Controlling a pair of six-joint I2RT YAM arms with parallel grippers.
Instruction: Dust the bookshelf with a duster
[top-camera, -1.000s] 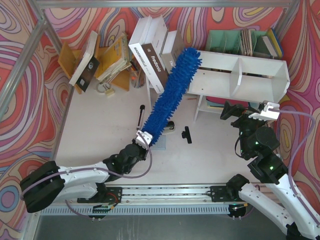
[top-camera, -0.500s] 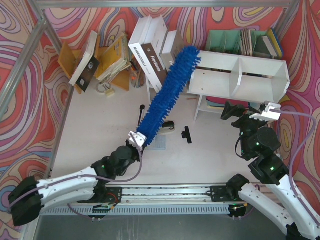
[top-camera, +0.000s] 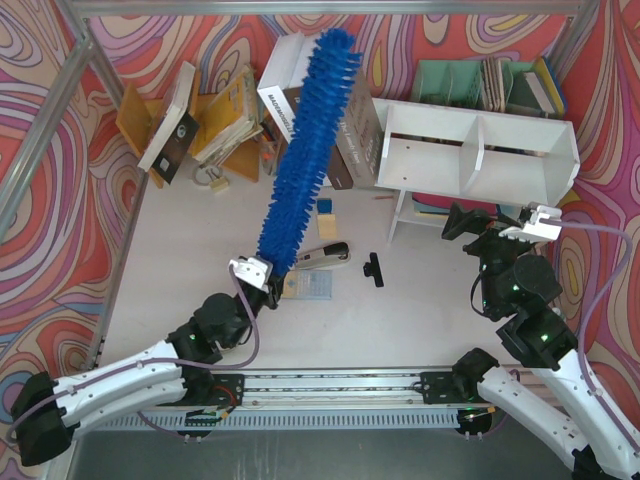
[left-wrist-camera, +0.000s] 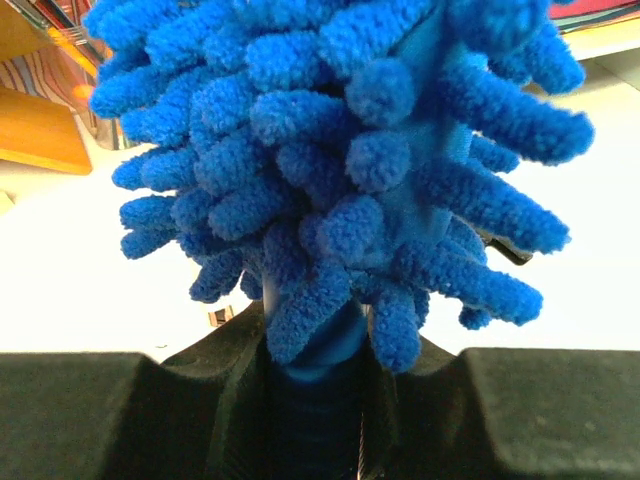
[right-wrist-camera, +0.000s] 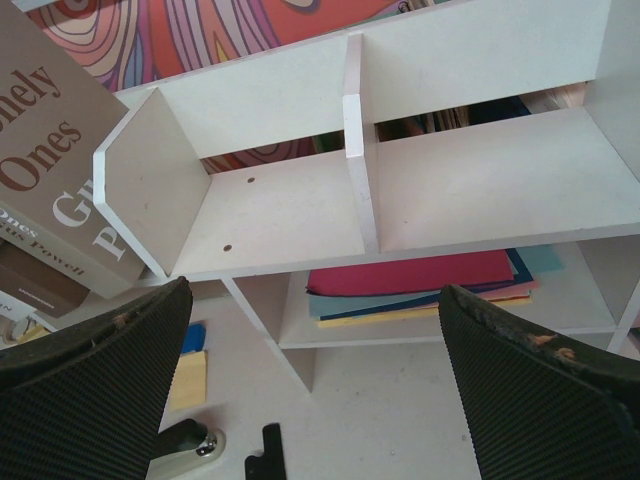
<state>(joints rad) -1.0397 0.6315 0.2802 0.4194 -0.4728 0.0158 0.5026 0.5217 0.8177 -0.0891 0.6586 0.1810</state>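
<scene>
Currently left hand (top-camera: 256, 272) grips duster (top-camera: 300, 150) upright; right hand (top-camera: 497, 224) spread wide before bookshelf (top-camera: 430, 160).

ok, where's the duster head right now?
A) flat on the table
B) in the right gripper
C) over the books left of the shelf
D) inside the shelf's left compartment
C: the left gripper holds the duster, and its head crosses the books, left of the bookshelf.

Blue noodle-bristled duster (top-camera: 300, 150) steeply raised, handle clamped in left hand (top-camera: 252, 272), head left of the bookshelf (top-camera: 450, 120), apart. Bookshelf white, two-compartment, legged, right rear of worktop.
</scene>
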